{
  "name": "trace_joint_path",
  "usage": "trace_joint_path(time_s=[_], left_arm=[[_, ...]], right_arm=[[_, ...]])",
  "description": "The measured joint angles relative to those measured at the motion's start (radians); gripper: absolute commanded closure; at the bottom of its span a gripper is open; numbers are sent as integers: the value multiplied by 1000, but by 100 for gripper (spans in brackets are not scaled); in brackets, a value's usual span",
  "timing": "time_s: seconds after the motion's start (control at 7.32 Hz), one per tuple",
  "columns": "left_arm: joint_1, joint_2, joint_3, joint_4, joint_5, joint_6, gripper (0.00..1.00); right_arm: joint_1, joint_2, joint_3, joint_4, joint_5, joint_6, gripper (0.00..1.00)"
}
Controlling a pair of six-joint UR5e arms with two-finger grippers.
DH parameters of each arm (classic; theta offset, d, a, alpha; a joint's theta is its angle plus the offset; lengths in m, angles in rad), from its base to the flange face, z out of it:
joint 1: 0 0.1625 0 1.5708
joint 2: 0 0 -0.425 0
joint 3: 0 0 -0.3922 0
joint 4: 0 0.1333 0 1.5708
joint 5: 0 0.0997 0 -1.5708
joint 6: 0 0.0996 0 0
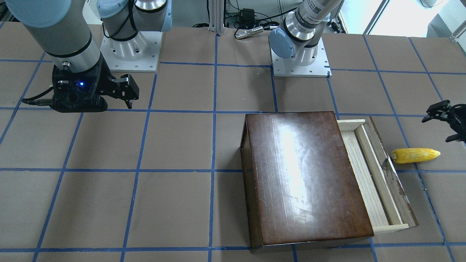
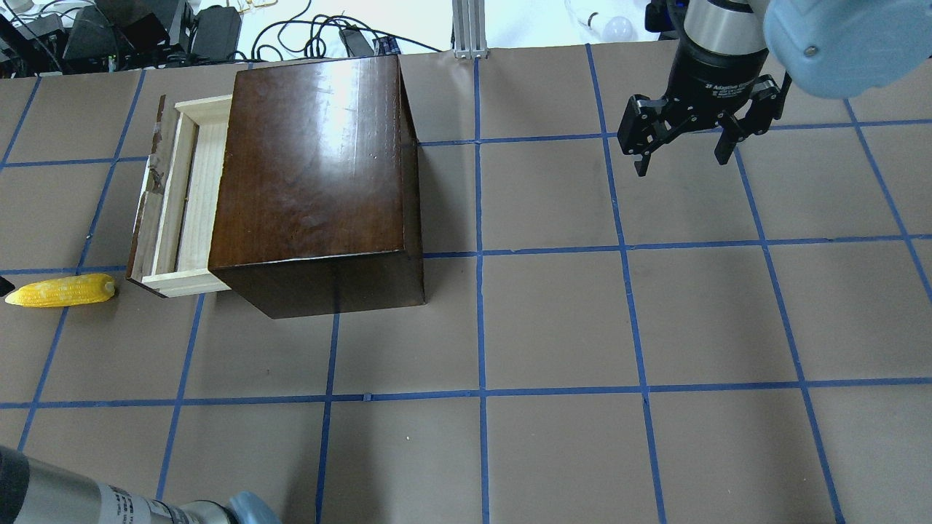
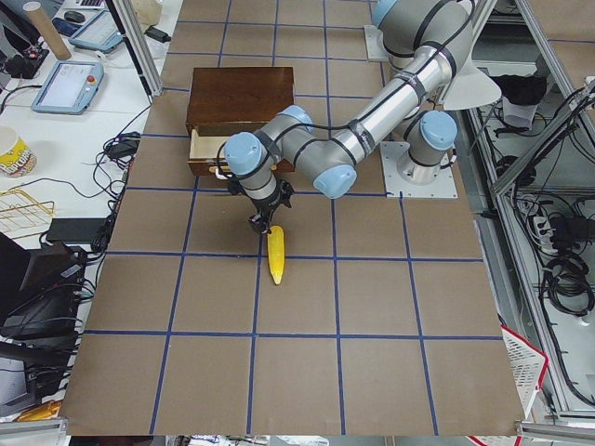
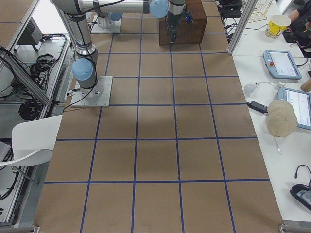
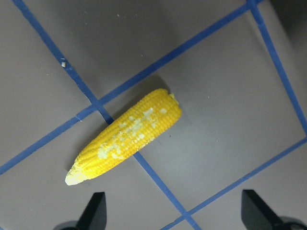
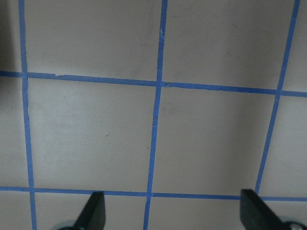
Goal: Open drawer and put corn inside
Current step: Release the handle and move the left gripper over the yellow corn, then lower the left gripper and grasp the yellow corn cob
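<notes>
The dark-brown wooden box stands on the table with its drawer pulled partly out; the pale wood tray is empty. The yellow corn lies on the table just outside the drawer's front panel, also seen in the front view and the left wrist view. My left gripper hovers above the corn, open and empty, its fingertips apart well above the cob. My right gripper is open and empty, far from the box over bare table.
The table is brown paper with a blue tape grid. The arm bases stand at the robot's side. Cables and gear lie beyond the far edge behind the box.
</notes>
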Motion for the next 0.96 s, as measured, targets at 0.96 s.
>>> trace_joint_path(time_s=[0.96], left_arm=[[10, -55, -187, 369, -106, 606, 0]], right_arm=[[0, 0, 0, 0, 0, 0, 0]])
